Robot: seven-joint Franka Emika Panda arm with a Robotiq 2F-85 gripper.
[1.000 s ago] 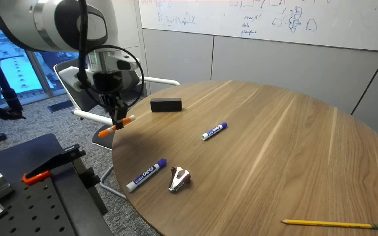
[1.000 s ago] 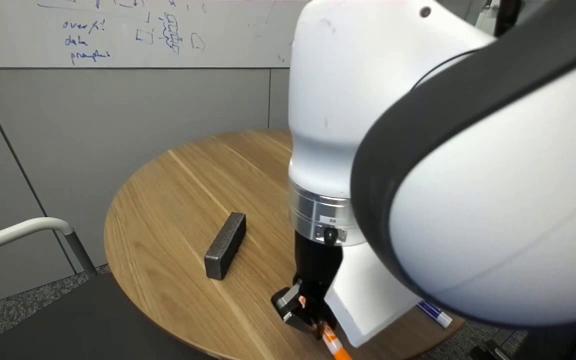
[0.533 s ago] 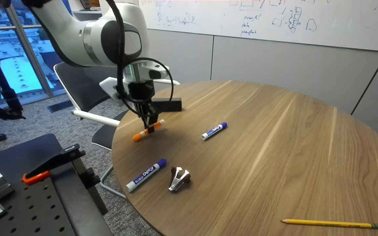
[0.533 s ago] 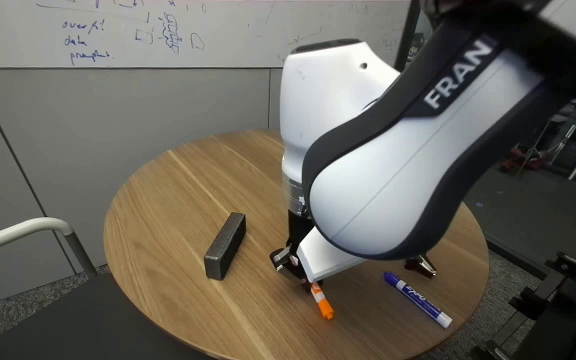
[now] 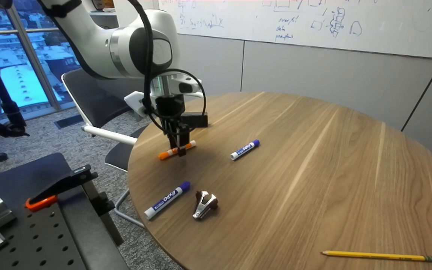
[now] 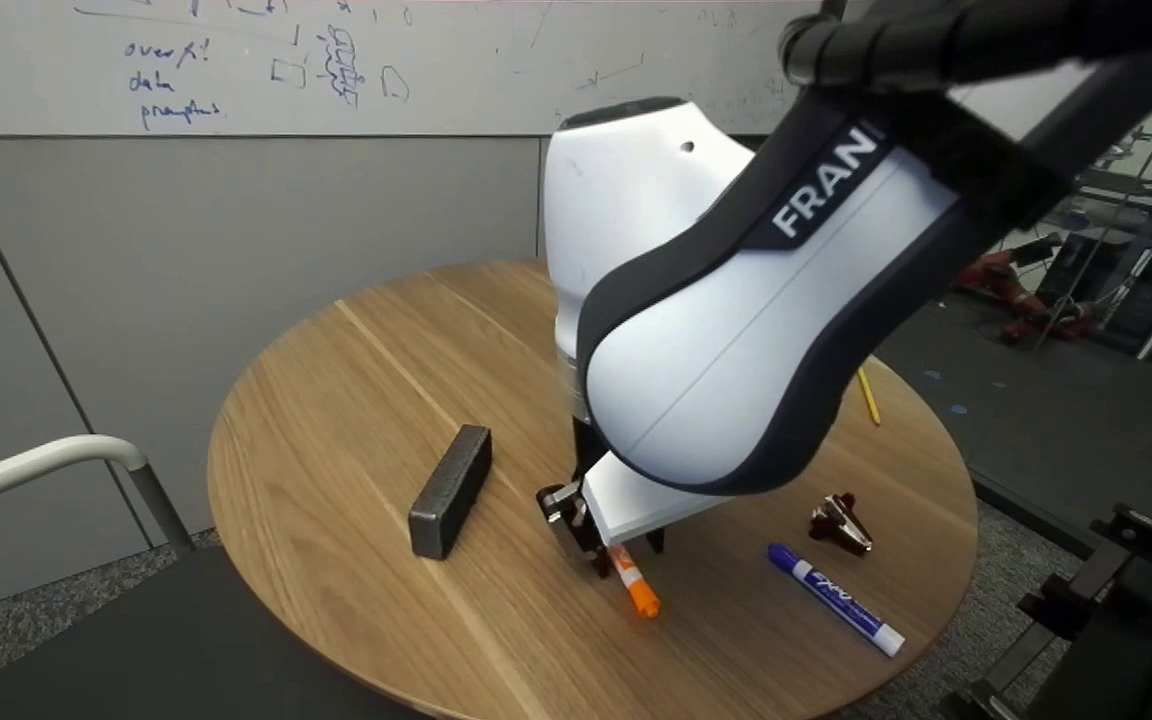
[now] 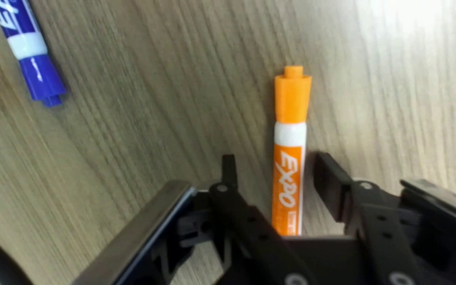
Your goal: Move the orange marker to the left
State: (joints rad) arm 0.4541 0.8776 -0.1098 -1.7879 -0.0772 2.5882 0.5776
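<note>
Your orange marker [image 7: 290, 152] lies on the table [image 6: 336, 430] near the black block [image 6: 451, 490] but apart from it, whitish end nearer the block, orange cap farther off. Your gripper [image 7: 277, 166] stands spread astride the marker, pinching nothing: the block-side finger [image 7: 331, 182] sits just beside the barrel, and the other finger [image 7: 229, 170], farther from the block, leaves a wider gap. I judge you are at the release, the move all but finished. What comes next should be a straight rise with the fingers apart; sideways drift would likely roll the barrel toward the block or away from it. Mind the rim [image 5: 131, 168] beyond the cap, on the side away from the block. You have a strip of wood between the block and the marker. Farther from the block than the marker lie a blue marker [image 6: 836, 600] and a staple remover [image 6: 841, 525], so lift before swinging that way.
</note>
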